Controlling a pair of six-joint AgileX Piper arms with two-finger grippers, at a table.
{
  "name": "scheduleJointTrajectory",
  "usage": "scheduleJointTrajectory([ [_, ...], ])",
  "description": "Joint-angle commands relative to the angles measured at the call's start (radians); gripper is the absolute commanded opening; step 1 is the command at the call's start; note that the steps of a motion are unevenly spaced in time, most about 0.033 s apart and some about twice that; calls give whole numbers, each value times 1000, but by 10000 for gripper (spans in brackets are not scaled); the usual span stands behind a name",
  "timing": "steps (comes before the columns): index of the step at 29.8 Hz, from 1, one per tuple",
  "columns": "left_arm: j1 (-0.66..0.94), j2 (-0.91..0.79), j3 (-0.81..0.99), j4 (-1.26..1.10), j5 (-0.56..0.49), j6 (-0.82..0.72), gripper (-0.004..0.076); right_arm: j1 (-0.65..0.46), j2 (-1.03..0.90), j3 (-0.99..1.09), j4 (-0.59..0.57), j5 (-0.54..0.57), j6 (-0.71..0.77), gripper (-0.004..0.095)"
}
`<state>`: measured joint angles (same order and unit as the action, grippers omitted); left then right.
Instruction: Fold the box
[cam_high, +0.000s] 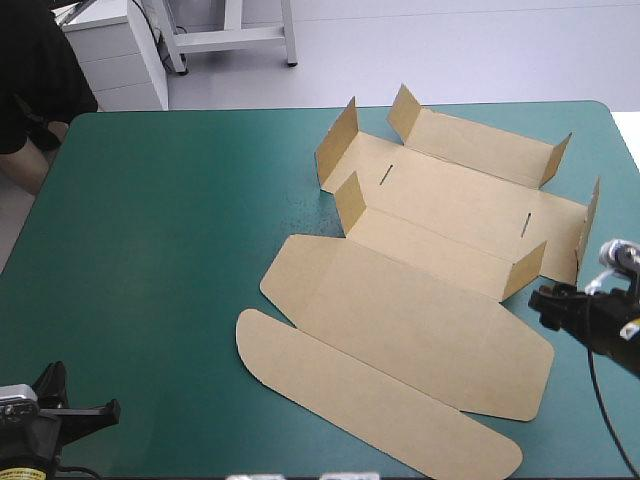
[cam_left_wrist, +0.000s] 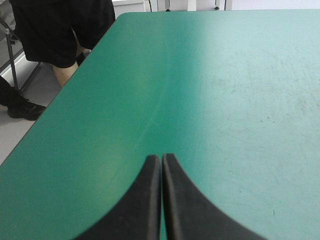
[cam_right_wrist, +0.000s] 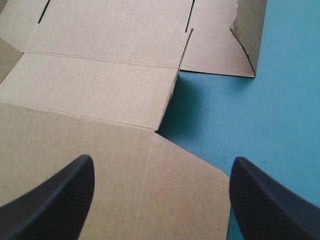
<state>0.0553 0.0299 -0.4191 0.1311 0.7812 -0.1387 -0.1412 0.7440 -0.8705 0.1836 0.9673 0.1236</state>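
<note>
The brown box (cam_high: 430, 270) lies as a cut sheet across the table's right half, mostly flat, with several small flaps standing up along its far and right sides and a long rounded lid flap (cam_high: 370, 395) nearest the front. My right gripper (cam_high: 548, 304) hovers at the sheet's right edge, open, its fingers apart over the board. In the right wrist view the box (cam_right_wrist: 100, 95) fills the space ahead of the right gripper (cam_right_wrist: 160, 195), with one raised flap (cam_right_wrist: 250, 35) farther off. My left gripper (cam_high: 105, 410) rests at the front left corner, shut, far from the box; the left gripper (cam_left_wrist: 161, 165) faces only bare teal-green cover.
The teal-green table (cam_high: 150, 250) is bare on its left half. A person's leg shows just beyond the far left corner, off the table top.
</note>
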Motion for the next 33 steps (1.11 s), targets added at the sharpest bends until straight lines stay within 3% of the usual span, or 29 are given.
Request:
scheduleJointTrajectory([
  [1, -4, 20, -23, 3, -74, -3, -10, 1, 153, -127, 3, -44, 21, 693],
  [11, -4, 20, -23, 3, -74, -3, -10, -4, 512, -336, -55, 34, 143, 693],
  [17, -4, 20, -23, 3, -74, -3, -10, -4, 667, -371, 36, 57, 143, 693],
  [28, -4, 20, -23, 3, -74, -3, -10, -4, 766, -371, 28, 53, 150, 690],
  [33, -4, 20, -23, 3, -74, -3, -10, -4, 771, -371, 23, 63, 169, 616],
])
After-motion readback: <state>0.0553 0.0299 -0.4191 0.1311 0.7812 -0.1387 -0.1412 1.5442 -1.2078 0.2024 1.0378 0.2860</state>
